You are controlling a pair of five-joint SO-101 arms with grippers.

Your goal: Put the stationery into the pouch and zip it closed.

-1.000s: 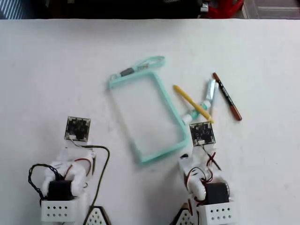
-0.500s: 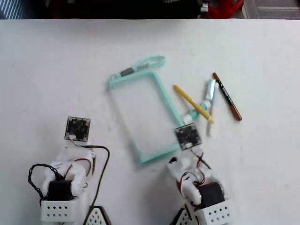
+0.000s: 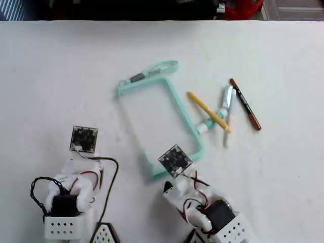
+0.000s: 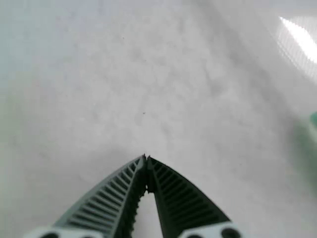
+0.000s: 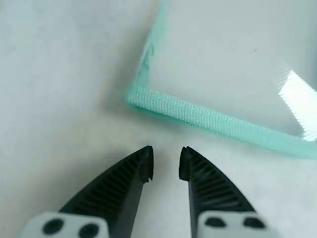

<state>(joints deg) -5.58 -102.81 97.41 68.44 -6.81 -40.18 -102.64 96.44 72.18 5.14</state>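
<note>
A clear pouch with a teal border [image 3: 157, 119] lies flat mid-table, its strap and zipper end [image 3: 152, 72] at the far side. To its right lie a yellow pen [image 3: 207, 111], a brown marker [image 3: 245, 104] and a white-and-teal pen [image 3: 226, 101], loosely crossed. My right arm's wrist [image 3: 174, 161] hangs over the pouch's near corner. My right gripper [image 5: 166, 161] is narrowly open and holds nothing, just short of the pouch's teal edge [image 5: 213, 121]. My left gripper [image 4: 146, 159] is shut over bare table, with its wrist [image 3: 84, 139] left of the pouch.
The white table [image 3: 61, 66] stretches wide to the left and behind the pouch. Dark clutter and a red object [image 3: 243, 9] sit beyond the far edge. Both arm bases [image 3: 63, 212] stand at the near edge with loose cables.
My right arm has swung left, from beside the pens to over the pouch's near corner. The left arm and all stationery have stayed put.
</note>
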